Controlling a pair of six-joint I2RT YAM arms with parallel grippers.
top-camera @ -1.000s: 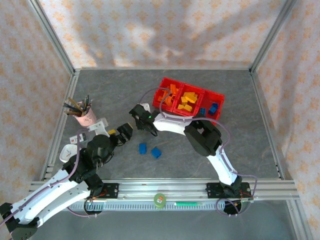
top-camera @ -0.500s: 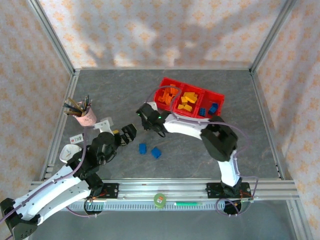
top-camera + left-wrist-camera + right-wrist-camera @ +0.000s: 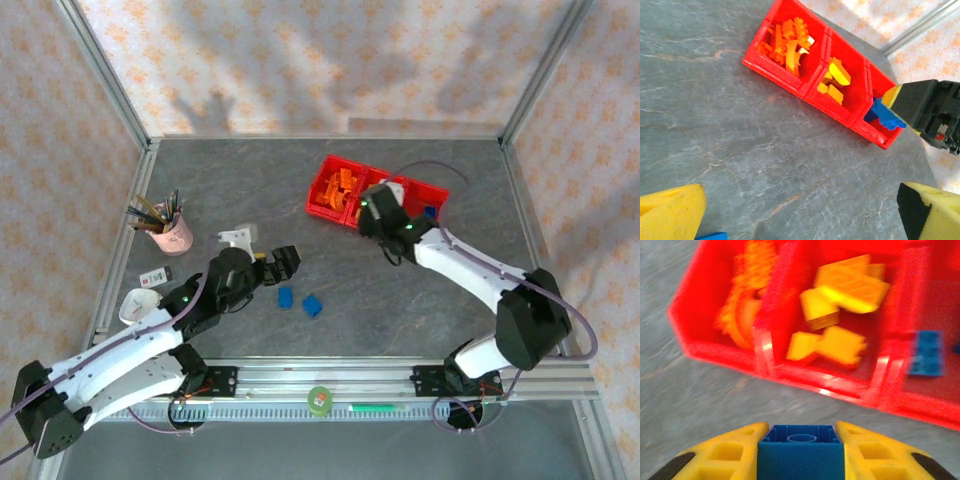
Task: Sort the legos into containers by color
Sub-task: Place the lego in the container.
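My right gripper point(image 3: 801, 452) is shut on a blue lego point(image 3: 801, 457), square with its hollow underside facing the camera. It hangs just in front of the three joined red containers point(image 3: 765, 367): orange legos point(image 3: 747, 305) on the left, yellow legos point(image 3: 840, 295) in the middle, a blue one point(image 3: 926, 354) on the right. From above, the right gripper point(image 3: 374, 210) sits at the near side of the containers point(image 3: 328, 172). My left gripper point(image 3: 284, 262) is open and empty, well above the table, with two blue legos point(image 3: 285, 296) point(image 3: 313, 305) just in front of it.
A pink pencil cup point(image 3: 172, 233) stands at the left. White scraps point(image 3: 238, 237) lie beside the left arm. Metal frame rails point(image 3: 120, 250) and patterned walls bound the grey table. In the left wrist view, the right gripper point(image 3: 927, 112) shows beside the right-hand red container.
The right arm has swung from the table's middle rightward to the containers, carrying the blue lego. The left gripper has slid right toward the two loose blue legos.
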